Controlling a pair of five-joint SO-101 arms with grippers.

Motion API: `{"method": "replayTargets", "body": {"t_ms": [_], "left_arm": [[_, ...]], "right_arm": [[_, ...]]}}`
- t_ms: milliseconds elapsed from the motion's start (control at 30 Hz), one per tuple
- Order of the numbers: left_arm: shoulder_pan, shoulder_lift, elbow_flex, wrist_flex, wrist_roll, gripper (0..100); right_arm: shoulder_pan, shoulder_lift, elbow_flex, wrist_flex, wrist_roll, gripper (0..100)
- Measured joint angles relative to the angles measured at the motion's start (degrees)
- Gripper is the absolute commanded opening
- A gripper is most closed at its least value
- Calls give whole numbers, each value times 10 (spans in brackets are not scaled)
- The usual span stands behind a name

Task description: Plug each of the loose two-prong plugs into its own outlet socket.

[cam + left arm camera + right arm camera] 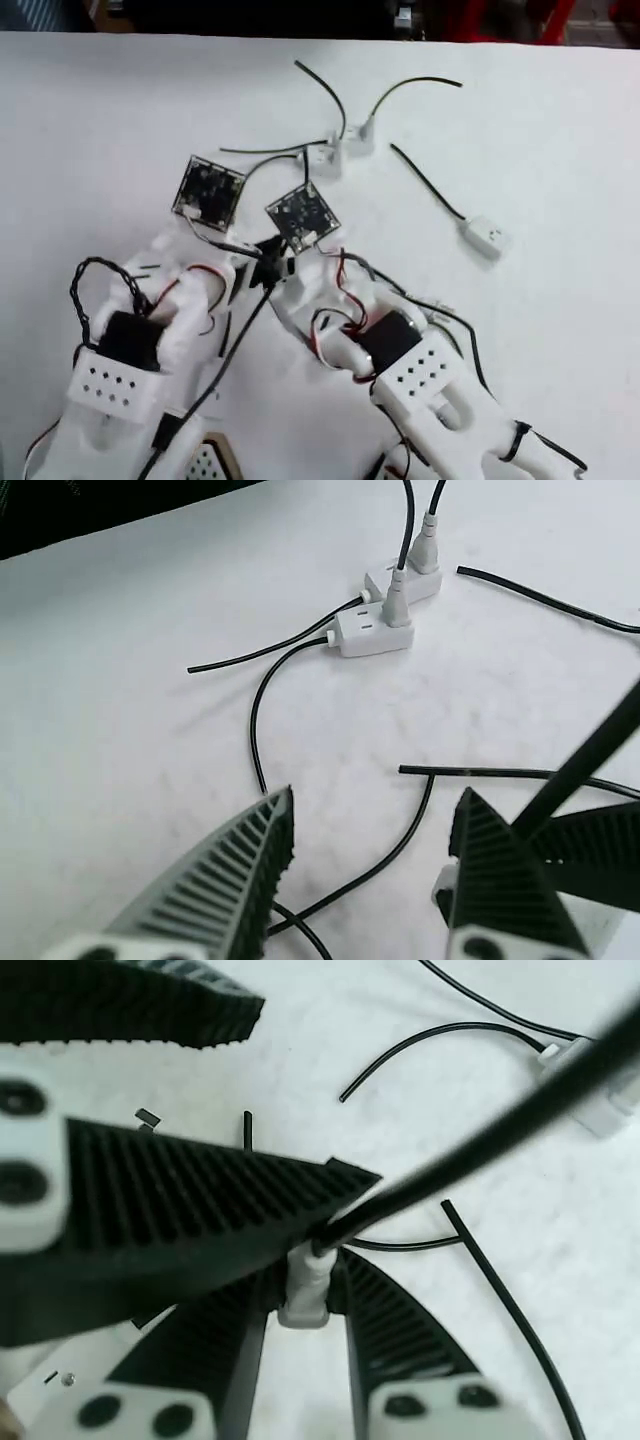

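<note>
My right gripper [306, 1305] is shut on a small white two-prong plug [303, 1278], and the plug's black cord [480, 1145] runs away from it. My left gripper [376, 798] stands open right beside it; one of its ribbed fingers [190, 1215] crosses just in front of the held plug. In the high view both grippers meet near the table's middle, left [245, 262] and right [283, 262]. Beyond them lie two white sockets [325, 158] [358, 140], each with a plug in it. A third white socket [485, 236] lies alone at the right with nothing in it.
Loose black cords [430, 185] curl across the white table [100, 130] around the sockets and under the grippers. One cord end [405, 771] lies just ahead of the left gripper. The table's far edge [200, 36] meets a dark background.
</note>
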Motion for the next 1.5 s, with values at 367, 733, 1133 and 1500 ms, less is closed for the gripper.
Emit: {"method": "replayTargets", "body": {"t_ms": [367, 733, 1133, 1500], "left_arm": [[25, -5, 1, 21, -41, 280], [-31, 3, 3, 84, -73, 332], [146, 240, -108, 143, -114, 329], [251, 471, -185, 124, -113, 319]], "right_arm": [[25, 0, 3, 1, 1, 16], [267, -3, -24, 0, -19, 16], [471, -3, -33, -68, -144, 16], [488, -3, -33, -69, -149, 16]]}}
